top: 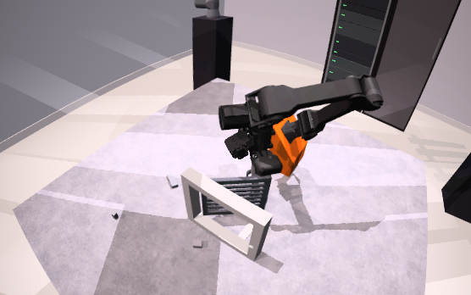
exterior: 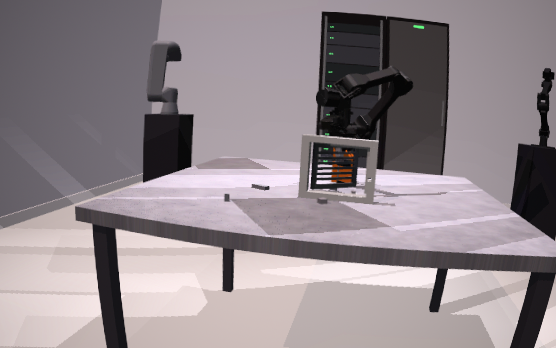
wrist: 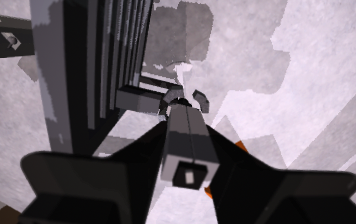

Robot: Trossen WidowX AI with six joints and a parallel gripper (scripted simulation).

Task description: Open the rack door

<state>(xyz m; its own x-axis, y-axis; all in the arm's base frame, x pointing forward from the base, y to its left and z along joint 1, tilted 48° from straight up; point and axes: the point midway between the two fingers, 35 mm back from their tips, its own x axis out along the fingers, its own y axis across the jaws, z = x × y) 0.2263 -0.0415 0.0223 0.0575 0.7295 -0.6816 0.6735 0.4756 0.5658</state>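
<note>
- The pale frame [top: 226,196] [exterior: 338,138] stands upright on the desk [top: 339,169] [exterior: 450,210] [wrist: 250,45], close to the jaws [top: 254,170].
- The slatted door [top: 266,195] [exterior: 314,165] [wrist: 75,65] is at the jaws' side, in the wrist view on their left. It stands out from the frame at an angle, so it is partly open; the exact angle I cannot tell.
- On the other side of the frame from the jaws lies one small block [top: 197,243] [exterior: 322,201]. A flat small block [top: 172,182] [exterior: 260,187] and a small dark piece [top: 115,215] [exterior: 227,197] lie beyond the door's hinge side, the dark piece farther from the jaws.
- An orange body [top: 290,148] [exterior: 345,167] [wrist: 241,146] is behind the jaws, on the side away from the frame.
- Tall cabinets [top: 394,51] [exterior: 415,95] stand well apart, behind the arm.
- The jaws are partly closed, with the door's upright handle [wrist: 189,142] gripped between the two fingers. A short bracket [wrist: 140,99] is between this handle and the door.
- In the exterior view the fingertips are too hidden to judge.
- The arm [top: 322,94] [exterior: 372,80] is bent high above the jaws, its elbow to the back, and its wrist points down to the handle.
</note>
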